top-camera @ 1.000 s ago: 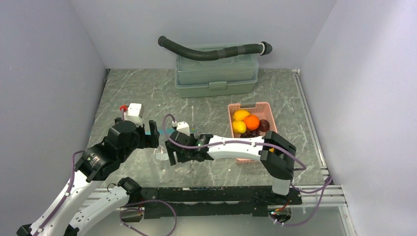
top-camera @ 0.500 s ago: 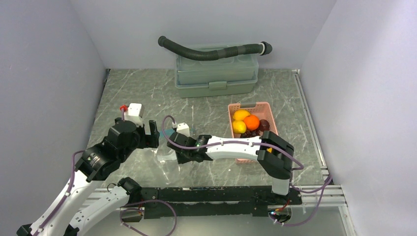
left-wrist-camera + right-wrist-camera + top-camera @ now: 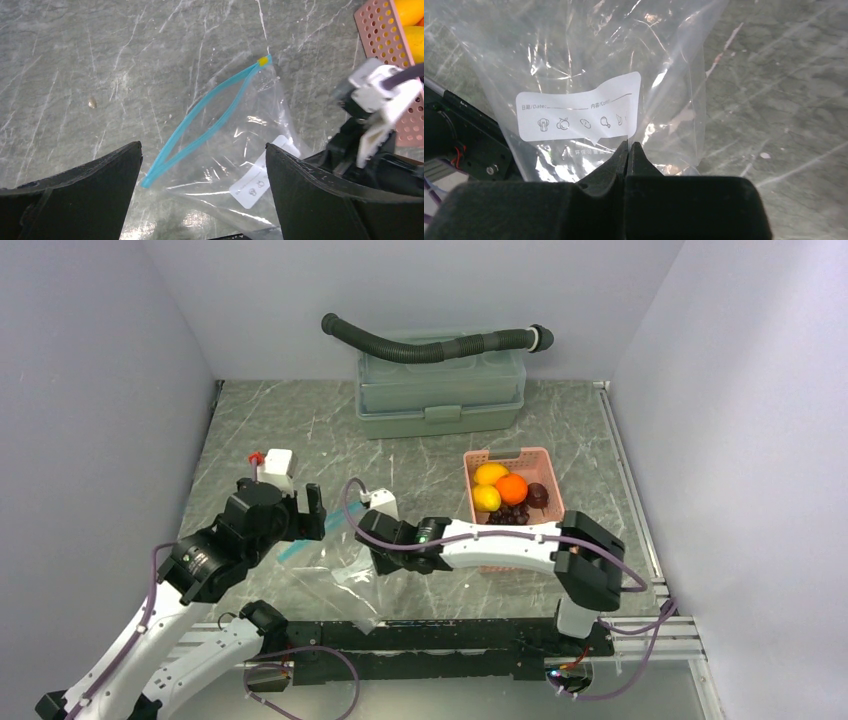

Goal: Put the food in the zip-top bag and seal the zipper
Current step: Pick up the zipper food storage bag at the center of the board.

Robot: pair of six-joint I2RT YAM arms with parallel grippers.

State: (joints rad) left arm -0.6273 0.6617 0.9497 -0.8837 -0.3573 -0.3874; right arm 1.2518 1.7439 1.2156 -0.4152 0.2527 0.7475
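The clear zip-top bag [image 3: 335,572] lies crumpled on the marble table between the two grippers. Its teal zipper [image 3: 200,125] gapes in a narrow loop with a yellow slider at the far end. My right gripper [image 3: 629,146] is shut on the bag's plastic just below the white label [image 3: 579,114]; from above, the right gripper [image 3: 378,558] sits at the bag's right side. My left gripper [image 3: 202,147] hangs open above the bag's mouth, touching nothing. The food stays in the pink basket [image 3: 505,454]: two lemons [image 3: 491,474], an orange [image 3: 511,488] and grapes [image 3: 515,512].
A green lidded box [image 3: 440,400] with a dark ribbed hose [image 3: 430,344] on top stands at the back. White walls close in both sides. The metal rail [image 3: 450,625] holding the arm bases runs along the near edge. A small brown speck [image 3: 92,102] lies left of the bag.
My right gripper has shut on the bag and shifted it, so the teal zipper now shows. The left arm has barely moved.
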